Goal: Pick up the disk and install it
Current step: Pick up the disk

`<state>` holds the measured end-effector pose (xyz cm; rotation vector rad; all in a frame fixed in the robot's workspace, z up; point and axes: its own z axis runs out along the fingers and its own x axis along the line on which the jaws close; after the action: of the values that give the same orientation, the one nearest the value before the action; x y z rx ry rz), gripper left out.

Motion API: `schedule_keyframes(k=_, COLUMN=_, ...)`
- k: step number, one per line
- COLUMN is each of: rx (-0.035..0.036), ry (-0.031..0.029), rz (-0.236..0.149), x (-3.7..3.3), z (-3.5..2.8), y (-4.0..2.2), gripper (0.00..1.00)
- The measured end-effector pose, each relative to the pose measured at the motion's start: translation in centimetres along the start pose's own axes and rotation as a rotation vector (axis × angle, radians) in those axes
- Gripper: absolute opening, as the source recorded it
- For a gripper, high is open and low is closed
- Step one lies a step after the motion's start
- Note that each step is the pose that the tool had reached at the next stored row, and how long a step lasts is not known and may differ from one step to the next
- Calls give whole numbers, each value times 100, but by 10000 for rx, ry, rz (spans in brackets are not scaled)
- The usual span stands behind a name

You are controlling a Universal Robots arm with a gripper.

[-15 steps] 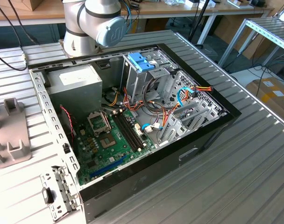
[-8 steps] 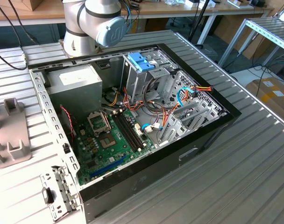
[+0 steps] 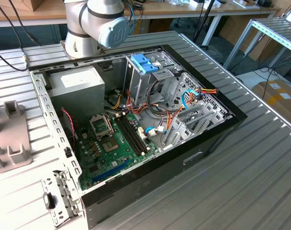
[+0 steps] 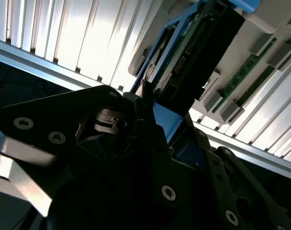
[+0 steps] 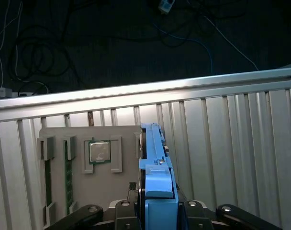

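Exterior view: the arm [image 3: 95,24] is standing at twelve o'clock behind the open computer case [image 3: 184,158]. Second wrist view: the gripper [image 4: 152,103] is clamping the disk [image 4: 198,48] edge-on. First wrist view: we are judging pick-up under way beside the grey tray [image 5: 88,139]; installing calls for carrying it squarely to the case.

**Occlusions and crops**

Exterior view: arm [image 3: 100,24] was cropped at 12 o'clock and grey fixture [image 3: 9,139] at 9 o'clock. First wrist view: the disk [image 5: 157,177], clamped in the gripper [image 5: 160,215], ran off the frame edge. Second wrist view: the gripper's body hid the disk's near end.
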<state>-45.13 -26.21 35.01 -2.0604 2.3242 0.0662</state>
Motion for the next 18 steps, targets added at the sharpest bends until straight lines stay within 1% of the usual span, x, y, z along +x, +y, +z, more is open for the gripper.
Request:
schedule_keyframes(k=5, rx=0, ry=-1, rz=0, x=-5, z=-87, y=1, gripper=37)
schedule_keyframes(k=12, rx=1, ry=-1, rz=0, x=-9, z=-170, y=1, gripper=37)
schedule_keyframes(k=18, rx=1, ry=0, rz=0, x=-12, z=-219, y=2, gripper=37)
